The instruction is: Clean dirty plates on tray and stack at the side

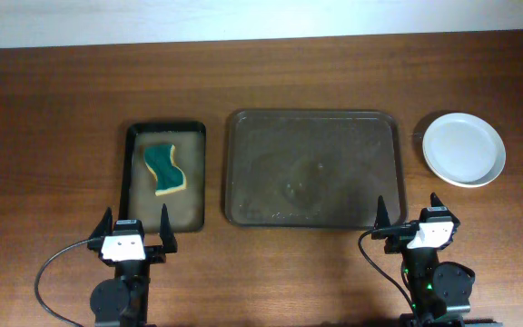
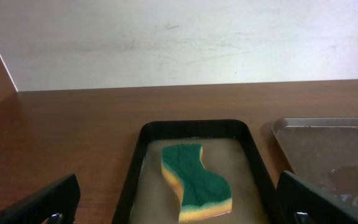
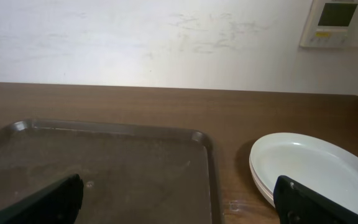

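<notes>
The white plates (image 1: 464, 149) sit stacked on the table to the right of the large brown-grey tray (image 1: 311, 168); the stack also shows in the right wrist view (image 3: 309, 168). The tray holds no plates, only wet smears, and shows in the right wrist view (image 3: 104, 168). My left gripper (image 1: 137, 221) is open and empty at the near edge of the black tray. My right gripper (image 1: 409, 213) is open and empty at the big tray's near right corner.
A small black tray (image 1: 164, 177) with shallow murky water holds a green and yellow sponge (image 1: 164, 169), also in the left wrist view (image 2: 196, 180). A white wall runs along the table's far edge.
</notes>
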{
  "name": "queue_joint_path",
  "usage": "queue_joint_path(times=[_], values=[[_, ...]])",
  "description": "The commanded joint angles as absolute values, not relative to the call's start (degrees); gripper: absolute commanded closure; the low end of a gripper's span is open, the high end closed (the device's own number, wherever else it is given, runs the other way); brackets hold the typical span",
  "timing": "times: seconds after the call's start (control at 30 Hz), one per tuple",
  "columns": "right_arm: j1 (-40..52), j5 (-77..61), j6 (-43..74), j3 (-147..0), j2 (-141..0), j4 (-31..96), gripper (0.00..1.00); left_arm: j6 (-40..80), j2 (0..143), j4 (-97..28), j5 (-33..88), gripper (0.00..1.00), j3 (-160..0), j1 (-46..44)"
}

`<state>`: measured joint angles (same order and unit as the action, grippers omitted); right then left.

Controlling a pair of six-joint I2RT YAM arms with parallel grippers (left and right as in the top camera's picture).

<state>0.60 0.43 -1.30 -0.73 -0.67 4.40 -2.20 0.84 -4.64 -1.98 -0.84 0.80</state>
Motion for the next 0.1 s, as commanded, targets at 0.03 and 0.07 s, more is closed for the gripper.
queue_joint_path(times=[0.03, 0.07], values=[[0.3, 0.7, -1.1, -0.3, -0.2, 4.7, 0.02, -3.1, 0.3, -4.6, -2.6, 0.01, -0.5, 1.0], [0.3, 0.7, -1.1, -0.3, -0.2, 4.7, 0.02, -3.1, 0.3, -4.6, -2.6, 0.01, -0.5, 1.0]])
